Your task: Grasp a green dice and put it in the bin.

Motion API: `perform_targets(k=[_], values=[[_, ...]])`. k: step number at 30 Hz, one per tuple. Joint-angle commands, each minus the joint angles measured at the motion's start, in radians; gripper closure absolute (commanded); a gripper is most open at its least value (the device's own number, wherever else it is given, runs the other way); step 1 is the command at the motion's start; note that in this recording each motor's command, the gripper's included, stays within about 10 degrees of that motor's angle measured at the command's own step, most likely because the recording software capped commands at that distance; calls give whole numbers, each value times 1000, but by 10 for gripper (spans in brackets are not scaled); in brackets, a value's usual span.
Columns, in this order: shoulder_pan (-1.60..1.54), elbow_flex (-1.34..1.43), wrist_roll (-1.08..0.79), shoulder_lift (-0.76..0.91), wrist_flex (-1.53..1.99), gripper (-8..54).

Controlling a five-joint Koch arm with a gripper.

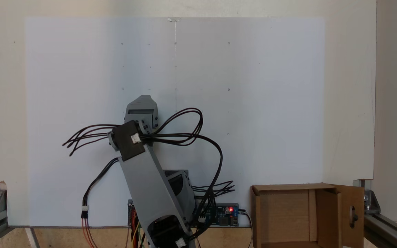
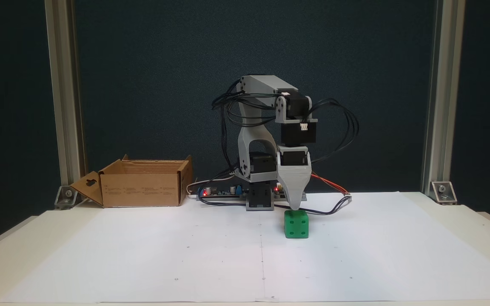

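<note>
The green dice (image 2: 296, 224) rests on the white paper, a little in front of the arm's base. My grey gripper (image 2: 297, 208) points straight down, its tip at the top face of the dice. Only one wedge-shaped jaw shows, the other lying behind it, so its opening is hidden. From above, the gripper body (image 1: 142, 109) covers the dice. The bin (image 2: 141, 187), an open brown cardboard box, stands at the back left in this fixed view and at the lower right as the bin (image 1: 327, 213) from above, its keyhole-cutout flap folded outward.
A controller board (image 2: 228, 191) with red lights sits beside the arm's base (image 2: 258, 199), with black cables (image 2: 334, 208) looping over the paper behind the dice. Aluminium frame posts (image 2: 434, 127) stand at both back corners. White paper (image 2: 185, 263) covers the table.
</note>
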Motion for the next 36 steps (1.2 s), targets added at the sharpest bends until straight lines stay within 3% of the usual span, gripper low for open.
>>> perform_targets(k=[1, 36], values=[[0, -17, 61, -9, -12, 11], [6, 6, 91, -236, -118, 24]])
